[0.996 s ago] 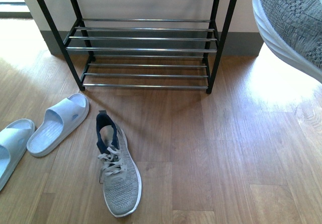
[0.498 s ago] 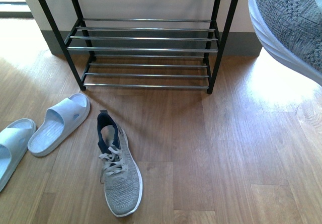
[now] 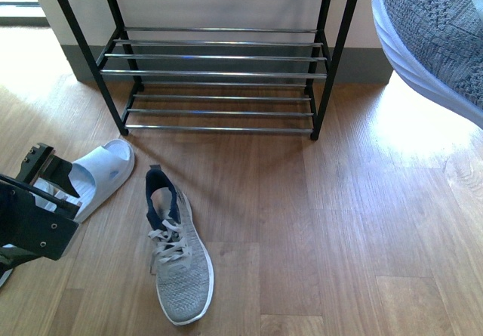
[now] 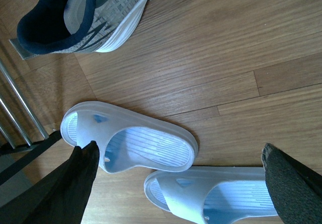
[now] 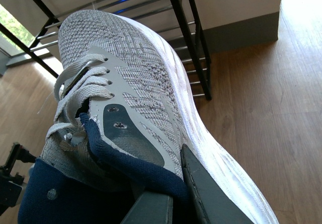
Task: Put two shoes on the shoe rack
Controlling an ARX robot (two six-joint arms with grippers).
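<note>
Shoe rack (image 3: pixel 219 57) is stood at the far edge of the wooden floor (image 3: pixel 339 223), against the wall. Black side frames and silver rods are seen; no shoe is seen on the visible tiers.

Right gripper (image 5: pixel 173 194) is clenched on the held sneaker (image 5: pixel 141 98). The navy collar is pinched between its fingers (image 5: pixel 211 199). This grey knit sneaker with a white sole is lifted clear of the floor, toe pointed toward the rack. In the front view only its sole and knit side are seen at the upper right (image 3: pixel 438 26), beside the rack's right frame.

The floor sneaker (image 3: pixel 179 264) is laid flat on the floor in front of the rack, well apart from it, with the heel toward the rack and the laces loose.

Left gripper (image 3: pixel 34 200) is released, with the jaws spread wide. It is hung low over the two light-blue slides, to the left of the floor sneaker. In the left wrist view the first slide (image 4: pixel 131 143) and the second slide (image 4: pixel 216 199) are laid side by side, upright and touching or nearly so, between the two dark fingers (image 4: pixel 75 183). One fingertip is overlapped with the first slide's strap end; contact cannot be told. Nothing is gripped.

In the front view the first slide (image 3: pixel 106 166) is partly covered by the left gripper, and the second is almost wholly hidden.
</note>
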